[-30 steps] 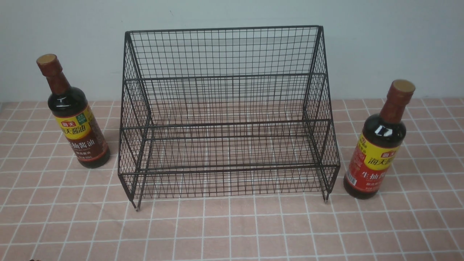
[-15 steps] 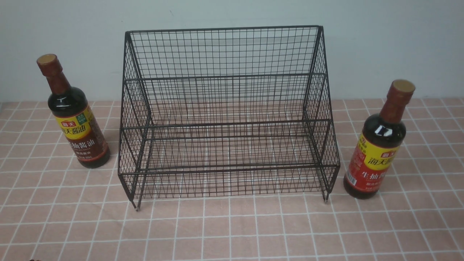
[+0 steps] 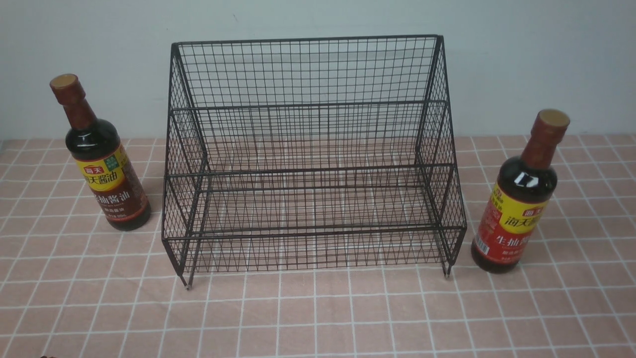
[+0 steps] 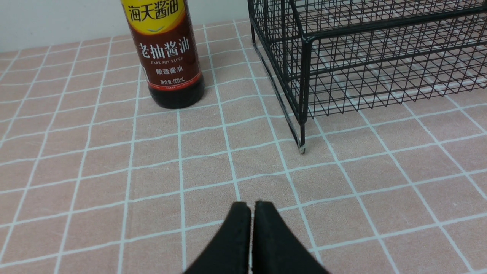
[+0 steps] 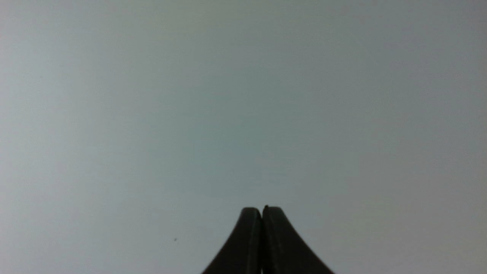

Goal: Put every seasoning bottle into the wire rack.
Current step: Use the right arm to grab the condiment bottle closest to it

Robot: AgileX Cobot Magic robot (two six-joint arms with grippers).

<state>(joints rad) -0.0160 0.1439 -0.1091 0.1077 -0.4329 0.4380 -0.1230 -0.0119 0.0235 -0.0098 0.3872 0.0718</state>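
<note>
The black wire rack (image 3: 308, 164) stands in the middle of the table, both tiers bare. A dark soy bottle with a brown label (image 3: 102, 166) stands upright just left of the rack; the left wrist view shows this brown-label bottle (image 4: 167, 57) beside the rack's corner (image 4: 302, 95). A second bottle with a red label (image 3: 516, 204) stands upright just right of the rack. My left gripper (image 4: 251, 205) is shut and holds nothing, low over the cloth short of the bottle. My right gripper (image 5: 261, 210) is shut, empty, facing only plain wall. Neither gripper shows in the front view.
A pink checked cloth (image 3: 318, 313) covers the table. A pale wall (image 3: 521, 59) rises right behind the rack and bottles. The rack's front leg (image 4: 302, 146) rests on the cloth.
</note>
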